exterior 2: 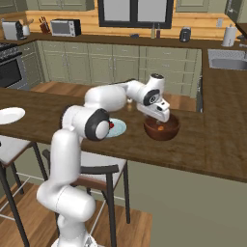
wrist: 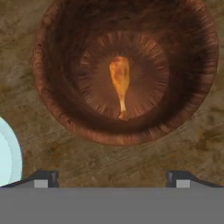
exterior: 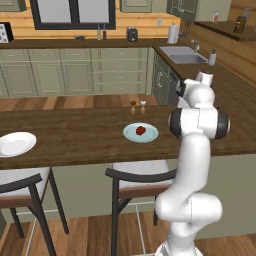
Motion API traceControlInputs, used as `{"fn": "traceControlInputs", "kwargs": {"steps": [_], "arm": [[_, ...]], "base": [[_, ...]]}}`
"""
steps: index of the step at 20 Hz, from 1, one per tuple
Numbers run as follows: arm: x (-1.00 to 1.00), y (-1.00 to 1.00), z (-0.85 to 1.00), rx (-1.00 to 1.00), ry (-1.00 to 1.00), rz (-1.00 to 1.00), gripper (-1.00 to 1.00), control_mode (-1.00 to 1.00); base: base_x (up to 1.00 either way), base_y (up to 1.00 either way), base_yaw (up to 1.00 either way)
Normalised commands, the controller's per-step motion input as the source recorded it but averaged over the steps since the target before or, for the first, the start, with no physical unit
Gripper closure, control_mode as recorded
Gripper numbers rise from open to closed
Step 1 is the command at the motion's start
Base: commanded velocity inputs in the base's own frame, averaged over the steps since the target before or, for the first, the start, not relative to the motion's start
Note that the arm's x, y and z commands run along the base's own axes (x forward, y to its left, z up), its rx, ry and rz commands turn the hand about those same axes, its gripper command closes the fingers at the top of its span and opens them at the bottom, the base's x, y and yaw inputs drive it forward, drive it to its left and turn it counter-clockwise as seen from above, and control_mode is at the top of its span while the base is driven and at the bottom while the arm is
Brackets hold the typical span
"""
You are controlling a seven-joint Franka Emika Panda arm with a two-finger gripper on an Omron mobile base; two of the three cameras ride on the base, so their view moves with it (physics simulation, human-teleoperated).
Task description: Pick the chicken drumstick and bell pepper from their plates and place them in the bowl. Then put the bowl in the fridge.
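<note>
The dark reddish-brown bowl stands on the wooden counter, and the orange-brown chicken drumstick lies flat on its bottom, thin bone toward me. My gripper hangs open just above the bowl's near side with nothing between its fingers. From the right base view the gripper is over the bowl. The red bell pepper sits on the pale blue-green plate, left of the bowl. The white plate lies far left on the counter. The fridge is out of view.
Two dark-framed stools stand under the counter's near edge. Small shakers sit at the counter's far edge. A sink is on the back right counter. The blue-green plate's rim lies close to my left fingertip.
</note>
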Motion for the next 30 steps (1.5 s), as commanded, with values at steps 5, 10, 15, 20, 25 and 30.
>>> {"fn": "traceControlInputs", "kwargs": {"steps": [5, 10, 15, 20, 25, 30], "arm": [[-1.0, 0.76, 0.54, 0.02, -0.03, 0.01, -1.0, -1.0], [-0.65, 1.0, 0.26, 0.0, 0.01, 0.1, -1.0, -1.0], [-0.06, 1.0, 0.08, 0.0, 0.14, 0.09, -1.0, -1.0], [0.44, 0.99, 0.0, 0.01, 0.15, -0.11, -1.0, -1.0], [0.43, 0.73, -0.1, 0.0, 0.09, -0.23, -1.0, -1.0], [0.67, 0.09, -0.34, -0.01, 0.07, -0.12, -1.0, -1.0]], "base": [[0.0, 0.0, 0.0], [0.0, 0.0, 0.0], [0.0, 0.0, 0.0], [0.0, 0.0, 0.0], [0.0, 0.0, 0.0], [0.0, 0.0, 0.0]]}}
